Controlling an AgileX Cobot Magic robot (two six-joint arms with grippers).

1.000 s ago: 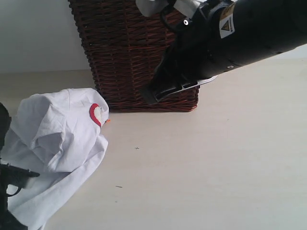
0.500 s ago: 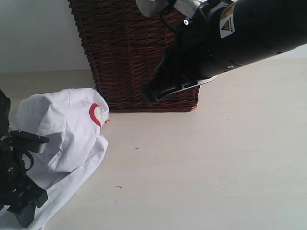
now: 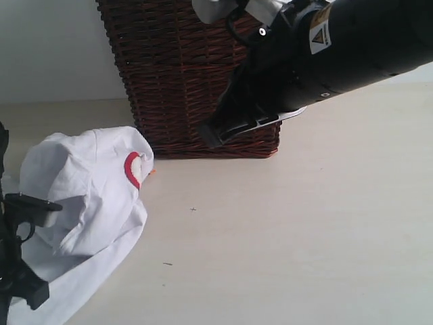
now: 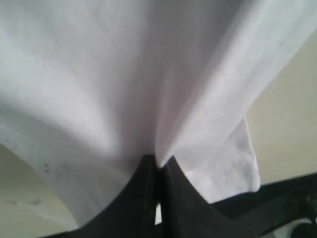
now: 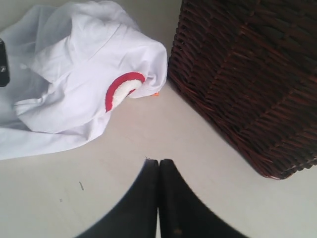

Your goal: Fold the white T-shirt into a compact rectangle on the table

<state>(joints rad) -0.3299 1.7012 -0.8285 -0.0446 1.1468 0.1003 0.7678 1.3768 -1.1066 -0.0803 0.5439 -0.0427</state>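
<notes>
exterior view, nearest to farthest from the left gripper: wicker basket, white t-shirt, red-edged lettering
1. white T-shirt, far left, pinched by the shut left gripper
2. red-edged lettering, on the shirt's right edge
3. wicker basket, behind the shirt, top middle

I see the table (image 3: 304,230) carrying the white T-shirt (image 3: 81,183), crumpled at nine o'clock, and a wicker basket (image 3: 176,81) at twelve.
</notes>
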